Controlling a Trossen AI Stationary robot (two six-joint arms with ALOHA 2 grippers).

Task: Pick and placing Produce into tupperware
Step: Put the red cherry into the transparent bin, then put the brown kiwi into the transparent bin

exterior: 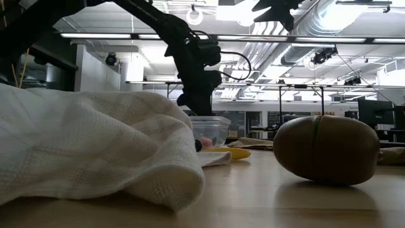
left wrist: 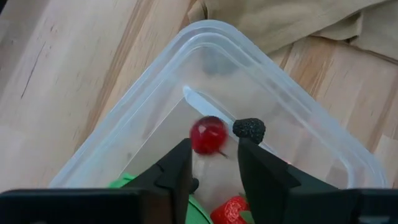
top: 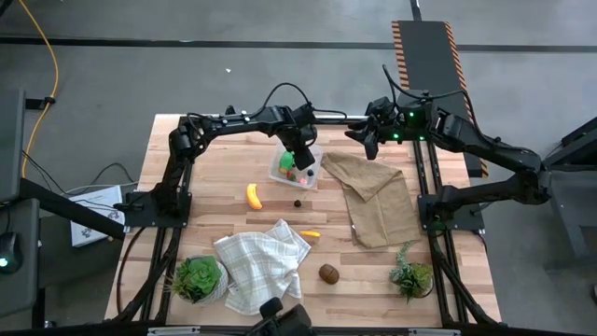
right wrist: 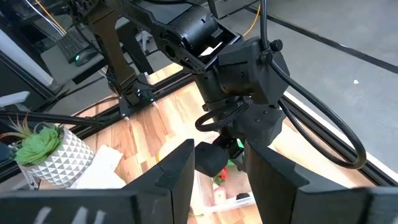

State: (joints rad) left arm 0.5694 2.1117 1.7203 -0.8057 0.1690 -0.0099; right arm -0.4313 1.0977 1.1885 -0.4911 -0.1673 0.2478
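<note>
Red berry (left wrist: 208,134) inside the tupperware (left wrist: 124,149), loose just beyond the left pincer (left wrist: 214,163), fingers parted, nothing held. Likely light, hard, prone to rolling; best pinched across the middle. Right pincer (right wrist: 217,165) parted, empty, hovering near.

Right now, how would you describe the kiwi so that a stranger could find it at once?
Start at the white checked cloth near the front edge of the wooden table. Between it and the small spiky potted plant lies the kiwi, alone on bare wood. It is the only brown oval piece; the banana and the small yellow piece are both yellow.
</note>
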